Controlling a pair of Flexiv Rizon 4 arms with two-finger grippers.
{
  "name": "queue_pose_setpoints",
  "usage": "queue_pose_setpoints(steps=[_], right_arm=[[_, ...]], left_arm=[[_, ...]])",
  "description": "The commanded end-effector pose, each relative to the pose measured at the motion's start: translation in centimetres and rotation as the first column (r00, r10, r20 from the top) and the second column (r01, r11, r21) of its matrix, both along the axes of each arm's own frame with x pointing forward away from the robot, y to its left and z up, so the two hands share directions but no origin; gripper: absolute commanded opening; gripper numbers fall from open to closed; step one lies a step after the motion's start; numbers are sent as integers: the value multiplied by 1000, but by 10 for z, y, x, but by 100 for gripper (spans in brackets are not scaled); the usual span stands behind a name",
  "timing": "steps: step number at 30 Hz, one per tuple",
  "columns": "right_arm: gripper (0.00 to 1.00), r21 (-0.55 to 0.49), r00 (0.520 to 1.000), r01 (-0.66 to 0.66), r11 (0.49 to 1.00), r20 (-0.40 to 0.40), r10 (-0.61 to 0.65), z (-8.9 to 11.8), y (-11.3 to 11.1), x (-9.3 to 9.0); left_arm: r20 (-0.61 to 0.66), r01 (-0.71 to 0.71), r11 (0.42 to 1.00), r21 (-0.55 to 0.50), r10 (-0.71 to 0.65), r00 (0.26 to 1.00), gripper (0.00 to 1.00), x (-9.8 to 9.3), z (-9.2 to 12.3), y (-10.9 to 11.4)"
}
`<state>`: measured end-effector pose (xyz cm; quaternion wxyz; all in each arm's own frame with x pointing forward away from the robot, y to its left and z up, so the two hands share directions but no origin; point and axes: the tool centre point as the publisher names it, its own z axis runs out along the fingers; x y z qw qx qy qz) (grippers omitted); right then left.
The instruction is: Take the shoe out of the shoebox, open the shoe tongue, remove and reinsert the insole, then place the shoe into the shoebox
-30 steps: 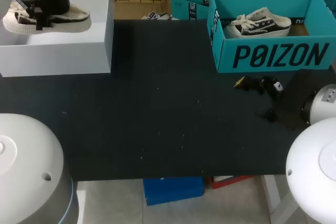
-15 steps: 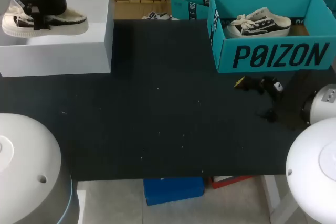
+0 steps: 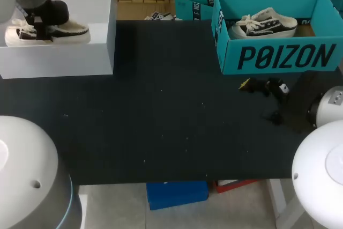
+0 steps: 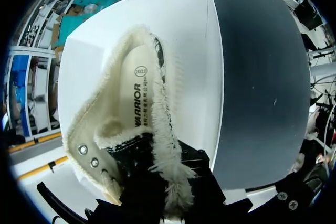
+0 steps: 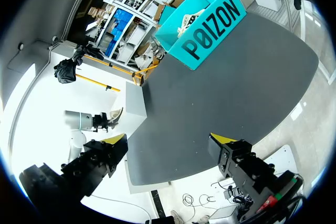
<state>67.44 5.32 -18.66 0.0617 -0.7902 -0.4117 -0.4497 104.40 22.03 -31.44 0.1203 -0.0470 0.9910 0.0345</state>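
— Start with the big pieces. What worried you?

— The white box [image 3: 80,52] sat at the far left of the table [image 3: 161,122], and the shoe [image 3: 49,32] hung in the left gripper [image 3: 38,22], being lowered into it. A shoe lowered askew could have dragged that light-looking box along or tipped it toward the table's edge.

— And the teal box [image 3: 284,54]?

— It was well apart, with a second shoe [image 3: 265,23] in it. The risk there was mixing up the two boxes at the end.

— Was the shoe gripped?

— Yes, the left gripper was closed on it. If the hold was loose, the shoe could have slipped sideways. The right gripper [image 5: 168,141] hung spread wide, holding nothing, far from the shoe.

— And the smallest thing?

— The insole [image 4: 137,103] lay flat inside the shoe, and the fleece might have snagged it on the way out.
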Motion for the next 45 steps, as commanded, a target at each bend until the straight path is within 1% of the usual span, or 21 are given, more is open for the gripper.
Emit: queue_pose_setpoints(steps=[1,18,24,28,29,30,31,33,34,35,36,37,45], right_arm=[[100,31,998,-48,998,-37,49,0,-7,-4],[100,31,998,-48,998,-37,49,0,-7,-4],[100,31,998,-48,998,-37,49,0,-7,-4],[100,31,998,-48,998,-37,49,0,-7,-4],[100,31,998,-48,998,-37,49,0,-7,-4],[100,31,998,-48,998,-37,49,0,-7,-4],[100,31,998,-48,998,-37,49,0,-7,-4],[100,31,998,-48,998,-37,49,0,-7,-4],[100,31,998,-48,998,-37,49,0,-7,-4],[100,31,998,-48,998,-37,49,0,-7,-4],[100,31,998,-48,998,-37,49,0,-7,-4],[100,31,998,-48,998,-37,49,0,-7,-4],[100,31,998,-48,998,-37,49,0,-7,-4]], left_arm=[[-8,6,1000,-3,-6,1000,0,4,-9,1],[-71,16,1000,-7,-16,997,0,4,-40,5],[-95,22,1000,-7,-23,995,0,2,-48,7],[-104,26,1000,-2,-26,994,0,2,-50,7],[-107,26,1000,-2,-26,994,3,2,-50,7],[-115,26,1000,-5,-26,993,19,1,-49,8],[-121,24,1000,-12,-25,992,29,2,-48,8],[-128,9,1000,-5,-10,992,44,3,-45,10],[-132,7,1000,-3,-7,991,55,3,-43,10],[-132,7,1000,-3,-8,991,74,3,-41,10],[-134,8,1000,-3,-8,991,98,3,-38,10],[-135,9,1000,-2,-9,991,100,3,-36,10],[-136,0,1000,14,2,991,100,7,-13,7]])
